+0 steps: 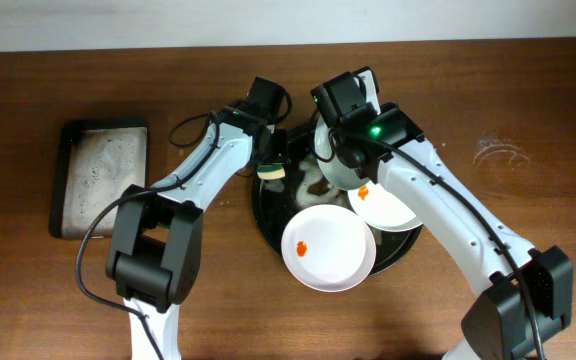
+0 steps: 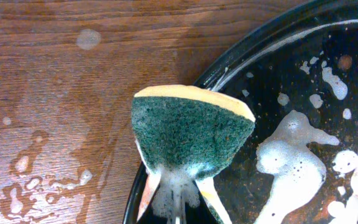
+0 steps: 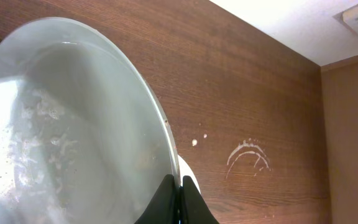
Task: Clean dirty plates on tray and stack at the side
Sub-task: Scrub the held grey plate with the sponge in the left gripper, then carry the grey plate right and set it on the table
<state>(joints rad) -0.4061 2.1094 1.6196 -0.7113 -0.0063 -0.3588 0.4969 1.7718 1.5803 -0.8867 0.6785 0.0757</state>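
1. One large round black tray [image 1: 265, 222] with raised rim, mid brown wooden tabletop [image 1: 48, 90]; white foam patches [image 2: 291, 155] on its floor.
2. Three round shallow white plates. First plate [image 1: 328, 250], orange smear, lies flat across the tray's near rim. Second plate [image 1: 390, 210], orange smear, touches it on the right. Third plate [image 3: 61, 124], foam-streaked, is tilted on edge above the tray.
3. right tool [image 3: 179, 190]: closed, pinching the third plate's rim.
4. left tool [image 2: 176, 202]: closed on a yellow-and-green sponge [image 2: 191, 130], over the tray's left rim.
5. One small rectangular black tray [image 1: 103, 180], soapy, well apart at the left.
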